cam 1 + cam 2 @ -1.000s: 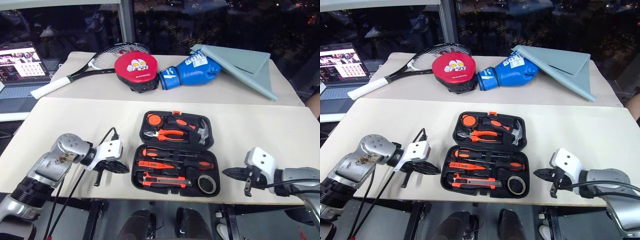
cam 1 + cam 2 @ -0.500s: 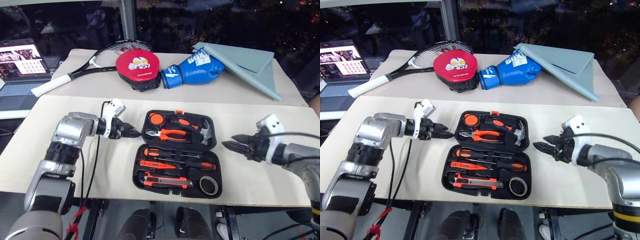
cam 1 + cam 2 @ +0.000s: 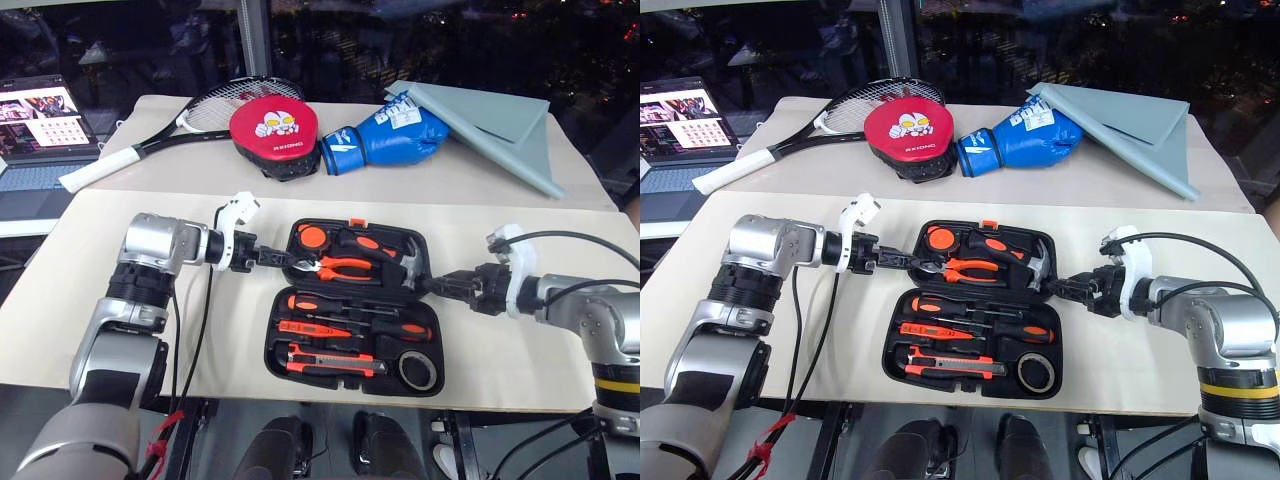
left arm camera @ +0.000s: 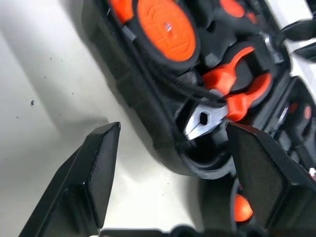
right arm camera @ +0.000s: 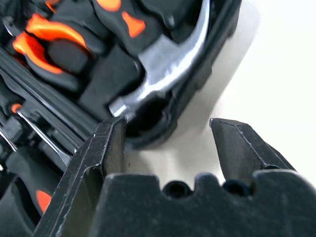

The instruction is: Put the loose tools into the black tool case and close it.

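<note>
black tool case (image 3: 352, 307) lies open on the near table (image 3: 150, 330), in the middle between the two arms, with its lid half away from the robot and its base half near the table edge. in the lid half sit the orange-handled pliers (image 3: 335, 266) and the hammer (image 3: 405, 265). in the base half lie two black-and-orange screwdrivers (image 3: 350, 308), a slim orange tester screwdriver (image 3: 310, 328), an orange-and-black utility knife (image 3: 325, 361) and a dark tape roll (image 3: 417, 370), each in its recess.

left gripper (image 4: 168, 148) is at the left edge of the lid half. its fingers (image 4: 96, 168) stand wide apart and hold nothing; in the left wrist view one finger is over the bare table and the other is over the inside of the case, so the rim of the lid is between them. i cannot tell if a finger touches the rim.

right gripper (image 5: 168, 140) is at the right edge of the lid half, near the hammer head. its fingers (image 5: 106, 148) are also spread and empty; one is over the case rim, the other over the table. contact is not clear.

on the far table lie a tennis racket (image 3: 190, 125), a red punch pad (image 3: 274, 135), a blue boxing glove (image 3: 385, 140) and a grey folder (image 3: 495, 125). a laptop (image 3: 35, 125) stands at the far left.
</note>
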`<state>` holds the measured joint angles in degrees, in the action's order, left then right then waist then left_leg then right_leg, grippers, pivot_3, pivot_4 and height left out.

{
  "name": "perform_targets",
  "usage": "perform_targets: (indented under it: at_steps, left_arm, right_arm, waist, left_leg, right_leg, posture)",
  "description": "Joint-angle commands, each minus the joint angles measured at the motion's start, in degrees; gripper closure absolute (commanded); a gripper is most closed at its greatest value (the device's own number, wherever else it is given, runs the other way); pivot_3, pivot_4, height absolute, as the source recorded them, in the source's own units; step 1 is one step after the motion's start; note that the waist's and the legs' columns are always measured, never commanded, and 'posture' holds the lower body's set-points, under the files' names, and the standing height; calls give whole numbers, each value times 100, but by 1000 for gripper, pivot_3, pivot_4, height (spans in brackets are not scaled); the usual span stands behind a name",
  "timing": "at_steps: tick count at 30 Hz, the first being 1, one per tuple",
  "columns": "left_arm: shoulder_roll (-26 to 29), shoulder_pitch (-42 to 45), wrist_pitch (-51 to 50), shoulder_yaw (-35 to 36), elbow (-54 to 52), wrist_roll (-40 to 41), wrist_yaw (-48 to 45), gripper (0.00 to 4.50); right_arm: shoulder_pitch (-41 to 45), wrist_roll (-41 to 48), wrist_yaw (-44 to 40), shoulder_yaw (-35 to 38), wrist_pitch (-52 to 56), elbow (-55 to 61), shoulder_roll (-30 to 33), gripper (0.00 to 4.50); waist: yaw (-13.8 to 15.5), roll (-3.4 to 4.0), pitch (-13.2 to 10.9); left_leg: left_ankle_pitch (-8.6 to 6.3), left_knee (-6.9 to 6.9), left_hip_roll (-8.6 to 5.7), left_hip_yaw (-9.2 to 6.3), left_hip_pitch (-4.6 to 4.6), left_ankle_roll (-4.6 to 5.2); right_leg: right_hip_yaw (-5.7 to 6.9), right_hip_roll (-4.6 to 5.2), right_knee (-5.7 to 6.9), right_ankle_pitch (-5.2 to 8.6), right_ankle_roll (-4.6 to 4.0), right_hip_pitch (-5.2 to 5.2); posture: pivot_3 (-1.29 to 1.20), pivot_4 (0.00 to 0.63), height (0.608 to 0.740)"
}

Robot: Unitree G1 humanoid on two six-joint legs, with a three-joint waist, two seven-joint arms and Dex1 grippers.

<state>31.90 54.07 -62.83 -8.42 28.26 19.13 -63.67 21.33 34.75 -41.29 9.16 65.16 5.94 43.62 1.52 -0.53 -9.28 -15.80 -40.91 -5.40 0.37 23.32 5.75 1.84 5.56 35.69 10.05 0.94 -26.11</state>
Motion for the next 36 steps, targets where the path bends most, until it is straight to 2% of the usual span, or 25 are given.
perform_targets:
  at_steps: [1,3,9,11,14,20,24,29,36]
  left_arm:
    - [-70,117,197,-184,10,-102,18,1085]
    - [-111,102,293,-248,55,-153,34,1515]
    - [-144,39,465,-514,113,-310,-49,3793]
    - [-153,25,455,-527,112,-318,-67,4401]
    - [-189,-14,380,-526,5,-281,-101,4456]
    - [-227,-146,279,-501,-235,-191,-135,4456]
    - [-408,-310,555,-166,-667,51,-124,4456]
    - [-878,-458,1329,465,-1191,158,313,4456]
    - [-1218,-688,2583,618,-1584,3,637,4456]
  right_arm:
    - [135,-58,-80,-50,-231,-105,1,1831]
    - [171,-56,-98,-75,-261,-181,-20,2280]
    - [264,-14,-194,-99,-313,-285,-49,4368]
    - [268,-9,-217,-108,-323,-281,-57,4500]
    - [234,-5,-232,-122,-366,-224,-87,4500]
    - [214,70,-168,-12,-397,-66,-195,4500]
    - [251,80,-213,102,-809,247,-312,4500]
    - [416,-64,69,223,-1320,420,-626,4500]
    - [600,-813,444,133,-2543,245,-1011,4500]
  waist:
    - [-14,0,0]
    - [-31,0,0]
    - [-33,-5,6]
    - [-31,-3,13]
    - [-34,-3,13]
    - [-57,-4,14]
    - [-79,-4,14]
    - [-51,-5,12]
    - [-78,-5,11]
  left_leg:
    - [0,0,0,1,-1,-1]
    - [0,0,0,3,-2,-1]
    - [1,-1,-1,3,-2,-2]
    - [0,-2,-1,3,-13,-2]
    - [-18,-2,-1,4,-17,-42]
    - [-13,-2,-1,6,-16,-41]
    - [-12,-1,-1,8,-14,-38]
    - [-13,-7,-2,12,-2,-43]
    - [-12,1,-4,13,6,-44]
  right_leg:
    - [-3,0,1,0,0,0]
    - [-6,-1,4,0,0,-1]
    - [-9,2,6,0,0,-2]
    - [-10,2,5,0,0,6]
    - [-14,5,7,0,0,9]
    - [-20,4,14,0,-1,6]
    - [-24,2,14,0,-1,1]
    - [-28,2,15,0,0,-8]
    - [-29,-3,16,-1,0,-22]
  posture:
    - [0,150,732]
    - [0,150,732]
    - [0,150,732]
    - [0,150,732]
    - [0,150,732]
    - [0,150,732]
    - [0,150,732]
    - [0,150,732]
    - [0,150,732]
